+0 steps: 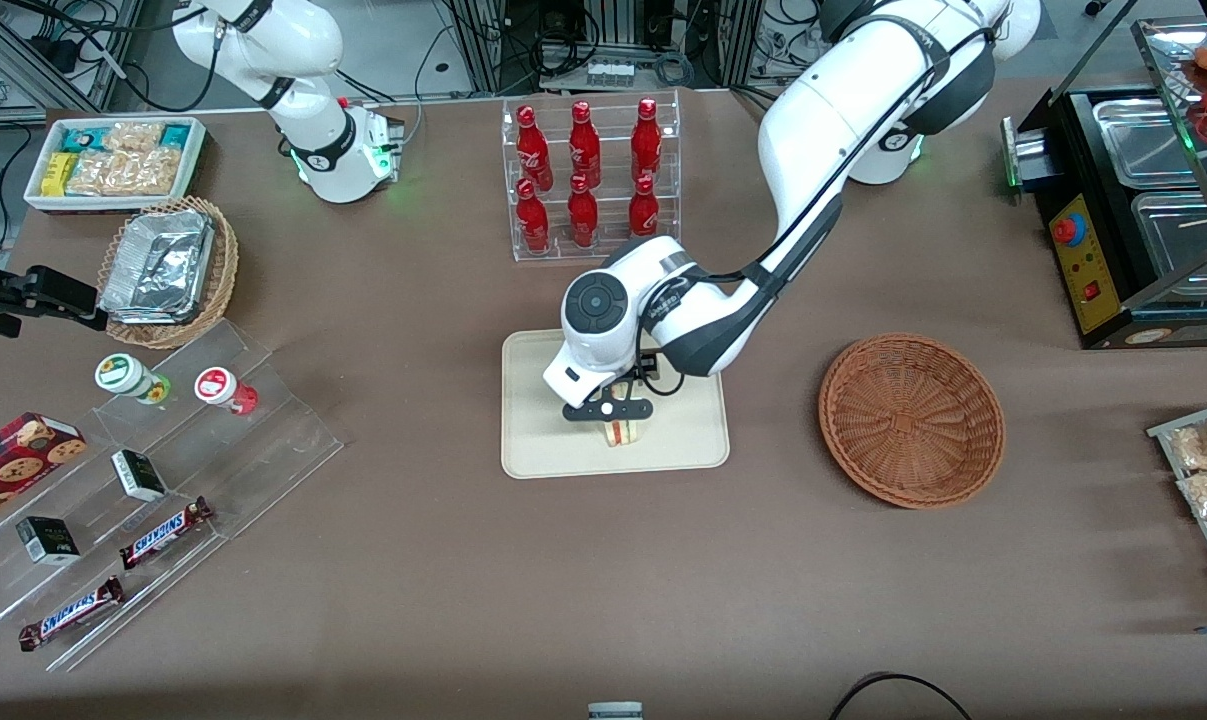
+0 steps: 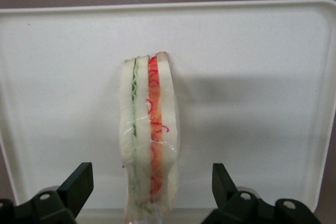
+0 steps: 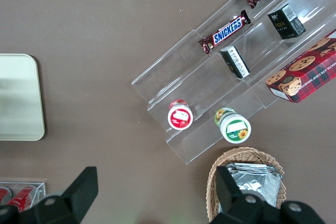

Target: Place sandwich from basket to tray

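Sandwich (image 2: 149, 135) between spread pincer (image 2: 152, 182) fingers — untouched

The claw (image 1: 610, 409) points straight down, fingers (image 2: 79, 182) spread wide.

Front view is looking steeply down from high up, taking in the whole table (image 1: 443, 560). Left wrist view is pointing straight down, very close over the tray (image 2: 252, 51), the gripper (image 2: 152, 190) with fingers spread framing the sandwich (image 2: 149, 135). Right wrist view is looking down from higher up, sharing the tray's edge (image 3: 18, 98).
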